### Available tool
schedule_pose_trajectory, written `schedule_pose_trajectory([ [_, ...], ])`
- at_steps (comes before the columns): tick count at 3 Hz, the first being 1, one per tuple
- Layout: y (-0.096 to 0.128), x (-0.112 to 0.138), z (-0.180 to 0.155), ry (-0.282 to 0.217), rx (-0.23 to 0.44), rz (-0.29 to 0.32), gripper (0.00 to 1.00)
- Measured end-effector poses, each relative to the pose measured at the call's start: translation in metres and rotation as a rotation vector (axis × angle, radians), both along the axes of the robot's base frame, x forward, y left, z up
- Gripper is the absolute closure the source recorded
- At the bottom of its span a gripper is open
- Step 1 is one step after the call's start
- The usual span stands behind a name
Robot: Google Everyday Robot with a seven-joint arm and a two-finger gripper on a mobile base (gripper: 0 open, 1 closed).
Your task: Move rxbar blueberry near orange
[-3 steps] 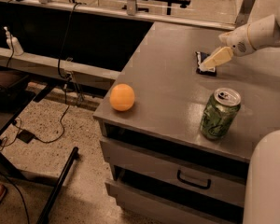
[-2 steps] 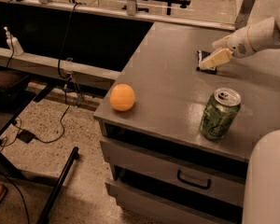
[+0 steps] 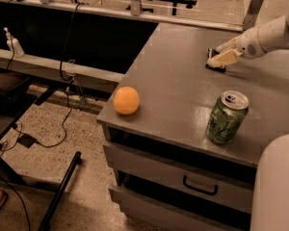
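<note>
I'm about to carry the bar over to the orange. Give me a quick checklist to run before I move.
1. Is the end effector at the dark navy flat snack bar, far right of the grey tabletop: ok.
2. Is the bar gripped: cannot tell.
3. Is the round orange fruit in view, at the near left corner: ok.
4. Is there bare tabletop beside the orange to set the bar on: ok.
5. Is the green soda can off the straight line from bar to orange: ok.

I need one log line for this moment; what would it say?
tool: at rxbar blueberry, far right of table | orange: front left corner, apart from bar | green can: upright, front right
</note>
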State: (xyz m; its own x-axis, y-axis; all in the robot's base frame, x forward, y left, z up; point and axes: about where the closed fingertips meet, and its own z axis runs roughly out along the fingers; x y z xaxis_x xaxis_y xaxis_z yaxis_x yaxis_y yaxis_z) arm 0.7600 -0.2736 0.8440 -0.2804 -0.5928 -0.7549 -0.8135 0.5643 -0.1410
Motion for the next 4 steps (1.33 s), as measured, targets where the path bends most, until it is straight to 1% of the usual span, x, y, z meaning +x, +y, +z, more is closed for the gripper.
schedule_pose_trajectory([
  [1, 0.006, -0.004, 0.007, -0.003, 0.018, 0.024, 1.00],
  [2, 0.027, -0.011, 0.022, -0.021, 0.061, 0.091, 1.00],
  [3, 0.059, -0.021, 0.042, -0.051, 0.105, 0.190, 1.00],
  [4, 0.089, -0.032, 0.053, -0.065, 0.122, 0.274, 1.00],
])
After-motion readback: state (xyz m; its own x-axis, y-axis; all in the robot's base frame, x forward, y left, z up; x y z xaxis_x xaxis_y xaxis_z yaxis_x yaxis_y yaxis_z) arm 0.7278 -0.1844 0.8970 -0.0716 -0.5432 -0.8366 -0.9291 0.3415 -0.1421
